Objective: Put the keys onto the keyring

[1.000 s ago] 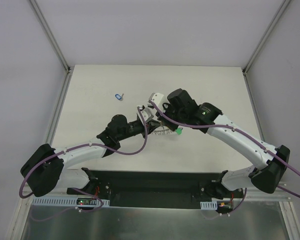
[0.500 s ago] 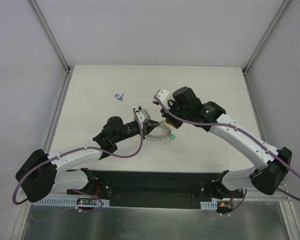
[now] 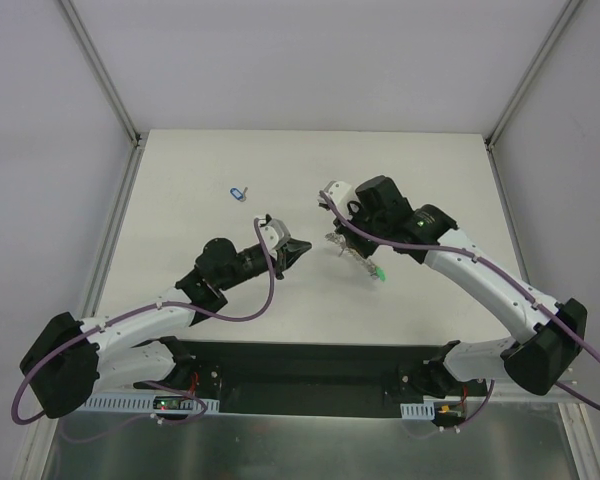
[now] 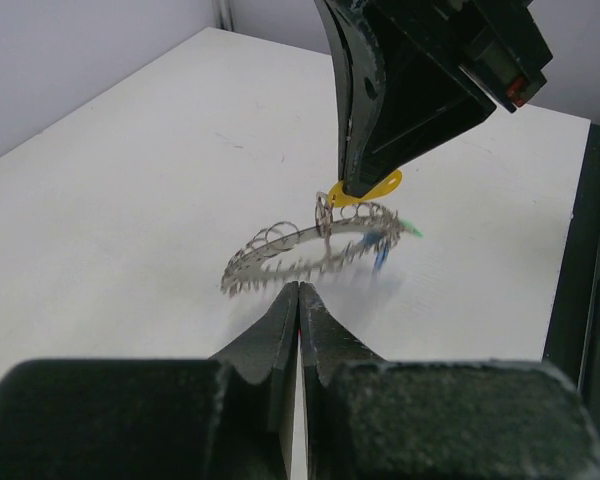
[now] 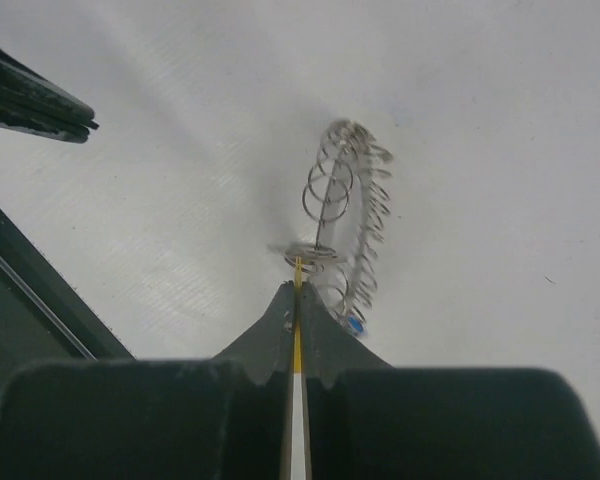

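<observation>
My right gripper is shut on the yellow-orange key, seen edge-on between its fingers and as a yellow head in the left wrist view. The grey coiled keyring hangs from that key well above the table, tilted, and shows in both wrist views. A green key and a blue key hang on the ring. Another blue key lies loose on the table at the far left. My left gripper is shut and empty, just short of the ring.
The white table is walled at the back and both sides by metal frame posts. The black base rail runs along the near edge. The left gripper's fingertips show at the top left of the right wrist view.
The ring was held up off the table between both grippers; now it hangs from my right gripper, shifted right. My left gripper has drawn back to the left, away from the ring.
</observation>
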{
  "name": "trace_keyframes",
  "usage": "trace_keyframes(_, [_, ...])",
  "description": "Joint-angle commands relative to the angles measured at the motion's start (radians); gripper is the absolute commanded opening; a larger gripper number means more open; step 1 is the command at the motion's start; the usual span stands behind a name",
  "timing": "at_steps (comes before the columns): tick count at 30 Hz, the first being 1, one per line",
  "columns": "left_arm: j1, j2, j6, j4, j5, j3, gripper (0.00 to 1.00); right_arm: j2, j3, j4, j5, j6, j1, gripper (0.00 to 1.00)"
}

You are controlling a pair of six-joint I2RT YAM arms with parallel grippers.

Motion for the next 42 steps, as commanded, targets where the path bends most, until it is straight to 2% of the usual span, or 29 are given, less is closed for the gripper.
trace_keyframes(1, [0.003, 0.008, -0.011, 0.021, 0.014, -0.011, 0.04, -0.053, 0.041, 0.015, -0.037, 0.004, 0.006, 0.01])
trace_keyframes(3, [0.003, 0.034, -0.017, 0.019, 0.037, -0.004, 0.16, -0.052, 0.046, 0.015, -0.045, 0.001, 0.004, 0.01])
trace_keyframes(5, [0.003, 0.052, -0.029, 0.019, 0.051, 0.015, 0.22, -0.05, 0.045, 0.013, -0.042, -0.001, 0.004, 0.01])
trace_keyframes(6, [0.003, 0.075, -0.031, 0.019, 0.06, 0.024, 0.3, -0.05, 0.046, 0.013, -0.042, -0.001, 0.006, 0.01])
trace_keyframes(10, [0.001, 0.136, -0.041, 0.024, 0.112, 0.085, 0.39, -0.048, 0.049, 0.012, -0.038, 0.002, 0.006, 0.01])
trace_keyframes(17, [-0.019, 0.192, -0.031, 0.03, 0.118, 0.122, 0.47, -0.048, 0.069, 0.01, -0.037, 0.021, 0.018, 0.01])
trace_keyframes(30, [-0.039, 0.295, 0.011, 0.071, 0.089, 0.174, 0.54, -0.028, 0.104, 0.021, -0.003, 0.073, 0.082, 0.01])
trace_keyframes(33, [-0.039, 0.292, 0.015, 0.077, 0.092, 0.171, 0.55, -0.027, 0.104, 0.021, 0.003, 0.082, 0.087, 0.01])
trace_keyframes(37, [-0.039, 0.267, 0.029, 0.082, 0.114, 0.145, 0.61, -0.022, 0.109, 0.021, 0.009, 0.093, 0.087, 0.01])
trace_keyframes(42, [-0.039, 0.247, 0.046, 0.082, 0.12, 0.128, 0.59, -0.018, 0.117, 0.024, 0.003, 0.104, 0.099, 0.01])
